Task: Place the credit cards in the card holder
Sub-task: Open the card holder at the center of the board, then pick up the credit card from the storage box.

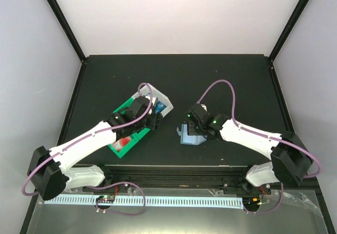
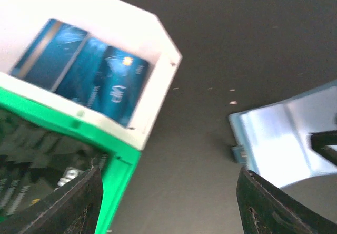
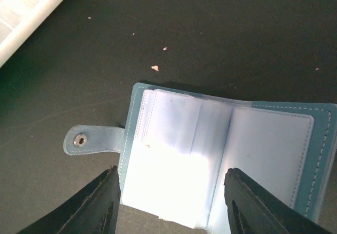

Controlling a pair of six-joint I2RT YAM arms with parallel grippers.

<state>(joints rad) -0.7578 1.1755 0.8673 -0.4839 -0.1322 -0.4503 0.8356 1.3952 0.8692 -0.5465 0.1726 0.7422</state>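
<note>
The card holder [image 3: 226, 149] lies open on the black table, teal cover down, its clear sleeves [image 3: 174, 139] up and its snap tab [image 3: 92, 140] sticking out to the left. My right gripper [image 3: 174, 207] hangs open just above it, one finger at either side of the left page, gripping nothing. Seen from above, the card holder [image 1: 188, 137] is below my right gripper [image 1: 192, 122]. Blue credit cards [image 2: 89, 70] lie in the white bin [image 2: 152, 86]. My left gripper [image 2: 176, 207] is open and empty over the right edge of the bins.
A green bin [image 1: 126, 148] adjoins the white bin [image 1: 164, 100] left of centre and holds a red-and-white card [image 1: 124, 142]. My left gripper [image 1: 152, 119] hovers at the bins' right edge. Small crumbs [image 3: 155, 68] dot the mat.
</note>
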